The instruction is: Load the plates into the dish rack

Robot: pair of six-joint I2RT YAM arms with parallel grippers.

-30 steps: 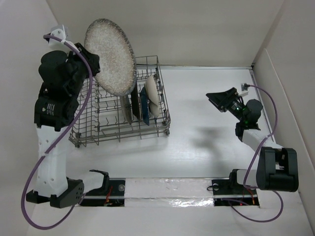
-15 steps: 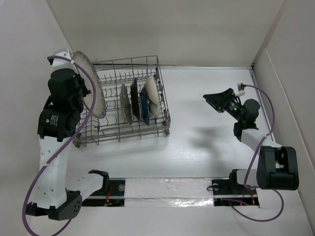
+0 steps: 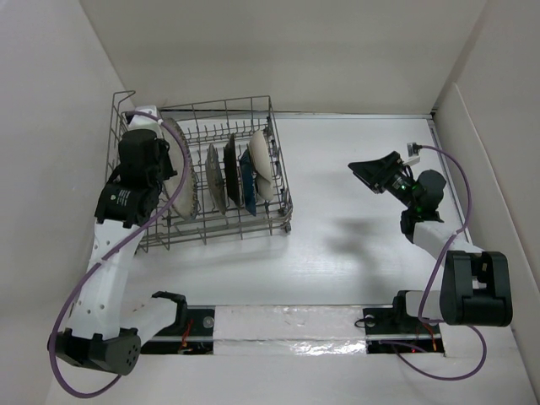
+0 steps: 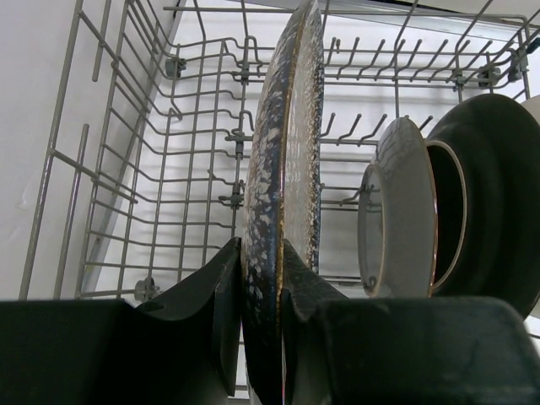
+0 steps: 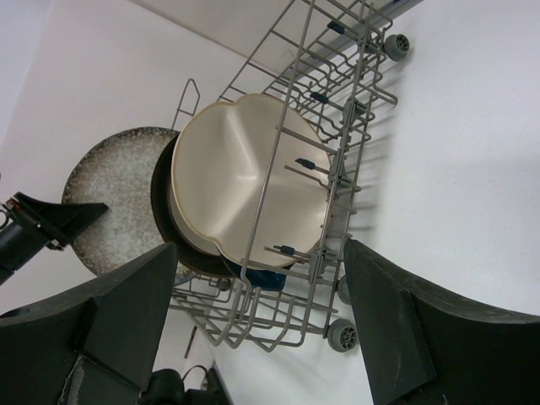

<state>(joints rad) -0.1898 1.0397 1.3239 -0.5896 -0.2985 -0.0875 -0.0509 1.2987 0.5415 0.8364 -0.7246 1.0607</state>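
Now the left jaws, clamped on the speckled plate (image 4: 287, 169), have lowered it from overhead edge-on into the rack (image 3: 215, 105), left of the four racked plates (image 3: 232, 173), the last one nearly home, with the right jaws idle, wide apart, over the table (image 3: 337, 253).

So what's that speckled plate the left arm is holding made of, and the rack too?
The speckled plate is likely glazed ceramic or stoneware: a mottled grey-beige surface with a slight sheen, though melamine can't be ruled out. The dish rack looks like metal wire, seemingly coated: thin bent rods in an even matte grey.
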